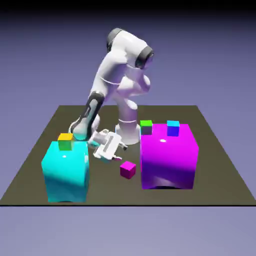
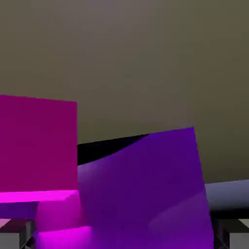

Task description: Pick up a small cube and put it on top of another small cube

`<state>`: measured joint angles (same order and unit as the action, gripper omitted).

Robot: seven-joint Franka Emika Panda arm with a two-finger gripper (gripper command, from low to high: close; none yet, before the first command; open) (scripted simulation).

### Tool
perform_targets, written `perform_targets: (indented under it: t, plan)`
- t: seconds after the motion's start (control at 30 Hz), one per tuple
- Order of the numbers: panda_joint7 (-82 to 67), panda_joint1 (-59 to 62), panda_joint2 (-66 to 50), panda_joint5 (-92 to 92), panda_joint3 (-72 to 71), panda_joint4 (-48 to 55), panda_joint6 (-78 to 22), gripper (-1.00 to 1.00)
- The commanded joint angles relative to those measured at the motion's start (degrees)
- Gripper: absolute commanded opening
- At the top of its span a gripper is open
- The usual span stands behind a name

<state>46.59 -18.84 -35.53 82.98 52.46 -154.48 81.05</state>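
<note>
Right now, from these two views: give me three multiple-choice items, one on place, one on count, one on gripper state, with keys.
1. Where does the small magenta cube sit?
A. On the table, between the two big blocks
B. On top of the cyan block
C. In the gripper

2. How many small cubes rest on the big magenta block?
A. None
B. One
C. Two

3. The gripper is:
A. Shut on a cube
B. Open, holding nothing
C. Out of view

Key: 1 A, it lies on the table beside the magenta block. 2 C, a green cube and a blue cube sit there. 3 B, its fingers stand apart, empty.
</note>
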Motion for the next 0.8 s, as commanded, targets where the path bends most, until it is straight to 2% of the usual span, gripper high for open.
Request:
perform_targets:
  t: [0.0, 0.17, 0.4, 0.43, 0.6, 0.77]
  plan:
    - [-0.3, 0.3, -1.0, 2.5, -0.2, -0.1, -1.4, 0.00]
    - [-1.8, 1.6, -5.9, 15.0, -1.8, -0.9, -7.8, 0.00]
    - [-1.1, 0.2, -9.2, 26.8, -11.5, 1.0, -6.0, 0.00]
    - [-1.1, 0.2, -9.2, 26.8, -11.5, 1.0, -6.0, -1.00]
    - [-1.8, 1.5, -6.5, 17.2, -3.2, -1.3, -7.9, -1.00]
    - [-1.3, 9.1, -3.1, 7.0, -9.3, 0.5, -9.8, -1.00]
